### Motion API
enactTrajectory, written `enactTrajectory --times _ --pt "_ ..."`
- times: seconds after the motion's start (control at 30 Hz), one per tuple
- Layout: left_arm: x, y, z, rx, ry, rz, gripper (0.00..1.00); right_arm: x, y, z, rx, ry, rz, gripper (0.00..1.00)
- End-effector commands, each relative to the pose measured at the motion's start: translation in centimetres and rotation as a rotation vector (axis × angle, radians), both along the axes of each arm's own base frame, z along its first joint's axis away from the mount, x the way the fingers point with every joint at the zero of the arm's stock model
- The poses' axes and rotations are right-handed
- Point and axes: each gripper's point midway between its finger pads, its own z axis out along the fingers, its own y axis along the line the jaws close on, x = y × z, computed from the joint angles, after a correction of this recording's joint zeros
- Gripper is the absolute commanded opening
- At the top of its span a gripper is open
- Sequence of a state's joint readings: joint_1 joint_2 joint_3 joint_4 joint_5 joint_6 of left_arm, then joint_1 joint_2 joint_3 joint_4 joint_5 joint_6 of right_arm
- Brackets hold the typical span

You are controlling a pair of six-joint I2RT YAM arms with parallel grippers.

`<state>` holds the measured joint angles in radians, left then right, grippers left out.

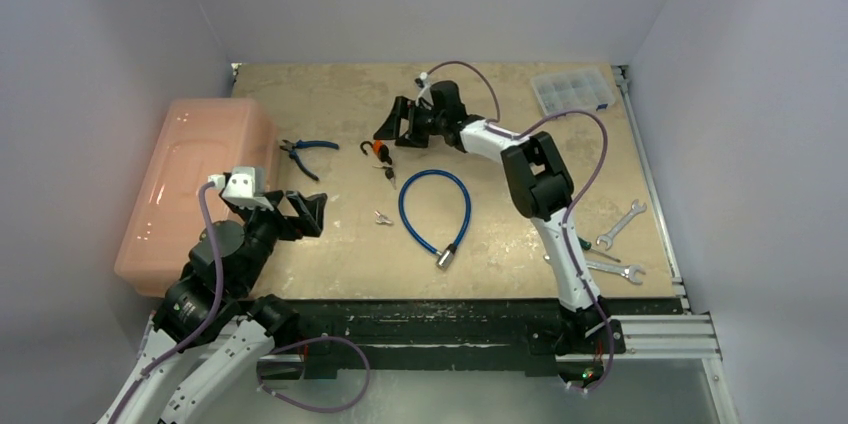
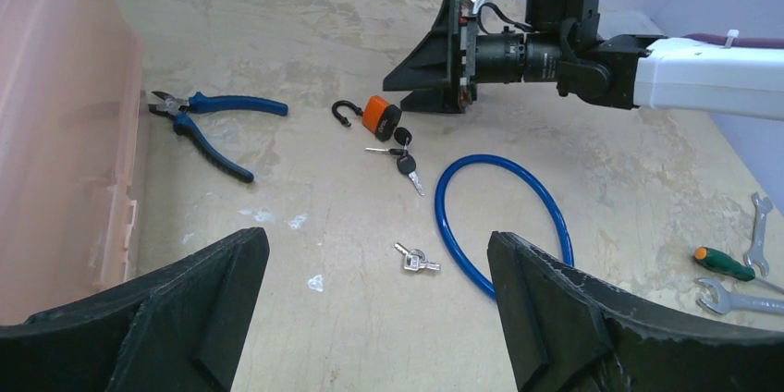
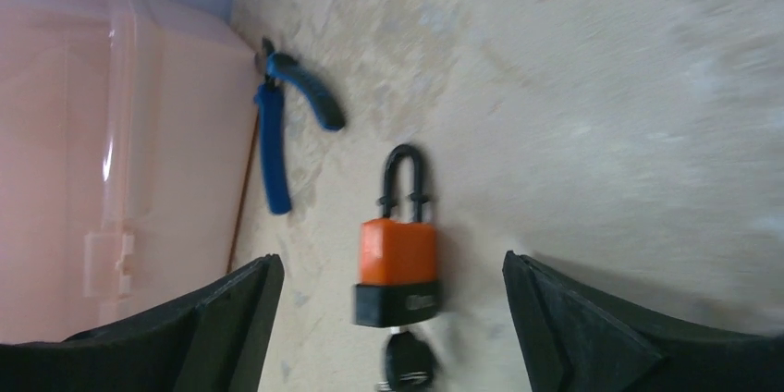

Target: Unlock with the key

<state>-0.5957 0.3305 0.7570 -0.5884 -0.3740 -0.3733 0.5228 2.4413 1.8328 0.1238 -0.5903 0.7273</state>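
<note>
Padlock [image 3: 398, 263]: lying flat on the table [image 1: 330, 94], a little toward ten o'clock from its middle, orange body and black base, black shackle [image 3: 407, 175] pointing toward nine o'clock in the top view. Carrying a black-headed key [image 3: 407, 369] in its base, with more keys [image 2: 407, 168] trailing off toward five o'clock.

Right gripper [image 1: 400, 130]: sitting low just at one o'clock of the padlock, fingers standing wide apart, gripping nothing. Framing the padlock between them in its own wrist view without touching it.

Left gripper [image 1: 305, 212]: hanging well apart at seven o'clock of the padlock, fingers likewise spreading wide, holding nothing.

Blue cable lock [image 1: 435, 209]: curling at four o'clock of the padlock. Small silver keys [image 2: 418, 261]: lying at six o'clock of it. Blue-handled pliers [image 1: 305, 154]: resting at nine o'clock, beside the pink bin [image 1: 190, 194] running along the table's nine o'clock edge. Wrenches [image 1: 620, 234]: lying at the four o'clock edge.
</note>
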Motion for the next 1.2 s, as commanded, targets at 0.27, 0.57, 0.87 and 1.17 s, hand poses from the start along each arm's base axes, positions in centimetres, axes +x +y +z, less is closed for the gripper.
enactTrajectory --times 0.27,0.57,0.87,1.17 --pt "0.3 -0.1 1.0 -0.004 -0.040 -0.002 0.96 5.1 -12.9 5.2 -0.210 -0.162 -0.237 0.99" --pt "0.6 -0.5 0.6 0.009 -0.023 -0.014 0.95 -1.1 -6.6 9.6 -0.229 -0.323 -0.035 0.72" --pt "0.6 -0.4 0.6 0.005 -0.027 -0.011 0.94 -3.3 2.7 7.4 -0.157 -0.255 0.078 0.42" --pt "0.3 0.2 1.0 -0.007 -0.046 0.009 0.93 -0.5 3.3 3.7 -0.203 -0.216 0.047 0.37"
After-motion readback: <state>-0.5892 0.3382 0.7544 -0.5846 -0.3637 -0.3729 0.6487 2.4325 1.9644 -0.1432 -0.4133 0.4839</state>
